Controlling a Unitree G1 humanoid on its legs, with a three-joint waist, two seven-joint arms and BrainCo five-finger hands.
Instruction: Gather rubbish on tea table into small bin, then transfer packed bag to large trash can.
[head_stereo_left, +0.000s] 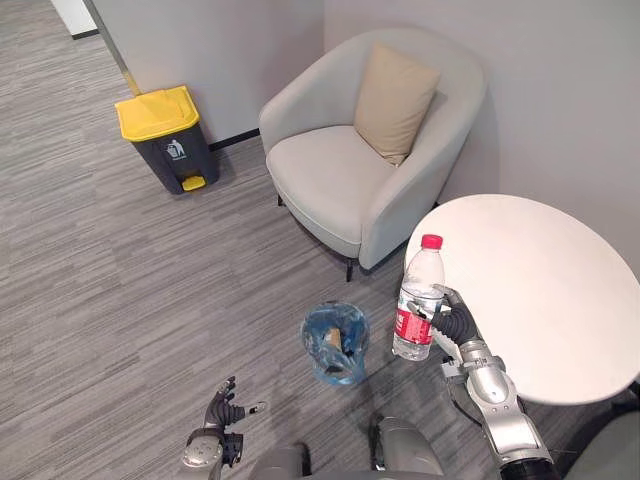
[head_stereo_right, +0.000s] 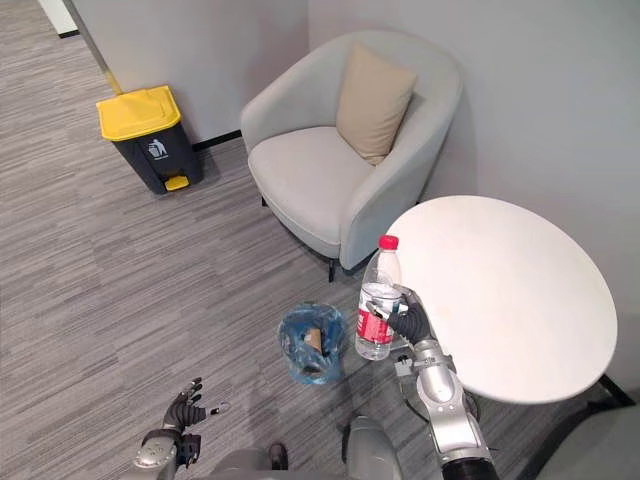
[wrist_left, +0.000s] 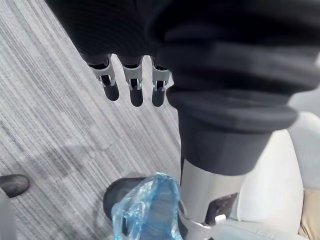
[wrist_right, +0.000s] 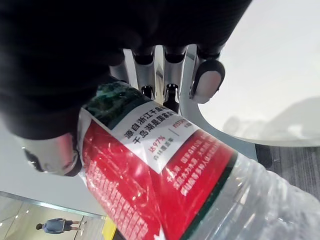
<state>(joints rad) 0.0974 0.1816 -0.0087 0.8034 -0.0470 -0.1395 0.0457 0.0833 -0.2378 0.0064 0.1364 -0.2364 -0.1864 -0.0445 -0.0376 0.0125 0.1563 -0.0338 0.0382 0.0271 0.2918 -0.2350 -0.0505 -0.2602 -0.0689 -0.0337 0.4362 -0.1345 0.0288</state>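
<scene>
one bottle (head_stereo_left: 418, 300): clear, red cap and label, upright, just right of the small bin (head_stereo_left: 340, 372), off the floor.
right hand (head_stereo_left: 455, 322): fingers (wrist_right: 207, 80) curled round the bottle's lower half.
left hand (head_stereo_left: 222, 408): fingers (wrist_left: 111, 91) straight, holding nothing, left of the small bin.
one small bin: blue bag lining, one brown scrap (head_stereo_right: 313, 340) inside.
one worktop (head_stereo_left: 540, 290): round, white, right of the small bin.
one large trash can (head_stereo_left: 168, 138): yellow lid, well beyond the small bin.
one armchair (head_stereo_left: 340, 180): one cushion (head_stereo_left: 393, 100).
</scene>
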